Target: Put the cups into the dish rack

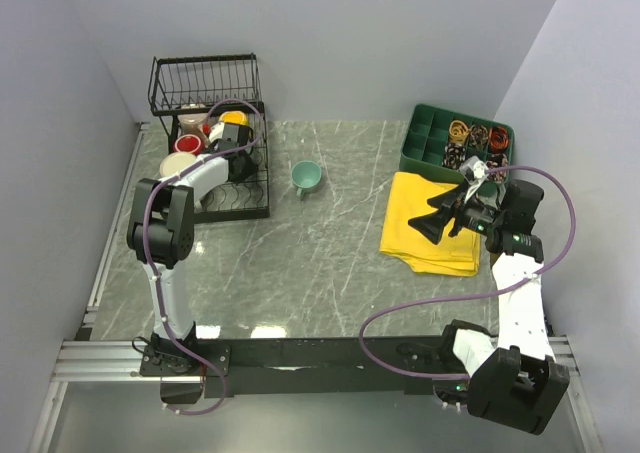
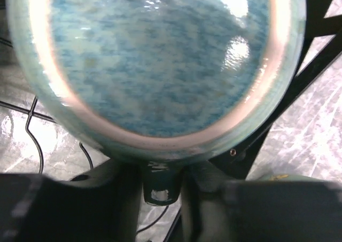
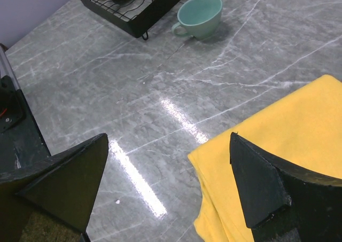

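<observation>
**One teal mug in the left jaws over the rack, another loose on the tabletop**

The rack (image 1: 205, 65) stands at the far left corner of the tabletop (image 1: 320, 263). In its flat base sit a cream mug (image 1: 177, 162), a red mug (image 1: 190, 145) and a beige mug (image 1: 188, 123), with a yellow mug (image 1: 233, 119) further right. The left arm bends in over the base from the near side, and the left gripper (image 1: 240, 165) is low over the right half of it.

In the left wrist view a speckled mug (image 2: 160, 65) fills nearly the whole frame, its blue-green underside turned toward the camera. Black rack wires (image 2: 315, 60) cross behind it. The left gripper (image 2: 158, 178) has its jaws drawn in on a small teal part under the rim, seemingly the handle. The view is too close and blurred to be sure which part it is.

Just right of the rack, apart from it, a teal mug (image 1: 306, 177) stands upright on the bare marble. In the right wrist view this mug (image 3: 200, 16) has its handle pointing toward the rack's corner (image 3: 133, 7).

Further right lies a yellow cloth (image 1: 430, 243), with a green tray (image 1: 425, 163) just beyond its far edge. The right gripper (image 1: 425, 213) is over the cloth's left part, pointing toward the rack. Its jaws are spread wide with nothing between them (image 3: 166, 140). One finger is over the marble (image 3: 160, 65) and the other over the cloth (image 3: 278, 146).
</observation>
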{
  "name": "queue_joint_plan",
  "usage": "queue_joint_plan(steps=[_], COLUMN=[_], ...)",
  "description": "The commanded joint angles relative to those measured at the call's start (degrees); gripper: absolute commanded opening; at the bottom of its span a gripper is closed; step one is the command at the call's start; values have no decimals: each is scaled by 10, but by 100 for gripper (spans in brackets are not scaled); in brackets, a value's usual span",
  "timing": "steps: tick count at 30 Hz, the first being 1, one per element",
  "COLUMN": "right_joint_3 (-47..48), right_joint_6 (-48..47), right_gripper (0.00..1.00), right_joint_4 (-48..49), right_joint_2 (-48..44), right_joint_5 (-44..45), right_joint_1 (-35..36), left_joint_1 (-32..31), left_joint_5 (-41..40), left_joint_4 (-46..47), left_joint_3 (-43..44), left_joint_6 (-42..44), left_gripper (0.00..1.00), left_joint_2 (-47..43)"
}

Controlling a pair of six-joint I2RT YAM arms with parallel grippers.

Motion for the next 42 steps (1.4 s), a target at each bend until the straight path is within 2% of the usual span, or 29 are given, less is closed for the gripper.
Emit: queue_joint_plan(steps=[1,14,21,27,32,37,41,42], right_joint_3=[10,9,12,14,15,7,71,86], right_joint_6=[-10,-11,-16,-38,-64,-59,-117,-119], right_gripper=[100,100,100,100,100,100,100,100], right_joint_4=[-1,-1,-6,-20,-38,-26,-116,-137], right_joint_2=[-1,-6,-2,-4,-22,-23,36,51], right_joint_5=[-13,-14,-13,-6,26,36,95,141], right_joint_1=[-6,-9,-10,-18,-22,-18,61,114], left_joint_1=[4,4,4,4,4,4,4,4], left_joint_5=[-32,-22,11,48,85,126,171,188], left_joint_4=[0,-8,17,61,96,119,145,146], left_joint_3=[28,35,-4,-70,-142,-219,-287,-312], left_joint_6=[19,57,89,118,141,161,194,206], left_gripper=[39,65,71,84,91,95,98,98], left_joint_2=[8,-20,-69,-154,-220,-321,-419,-458])
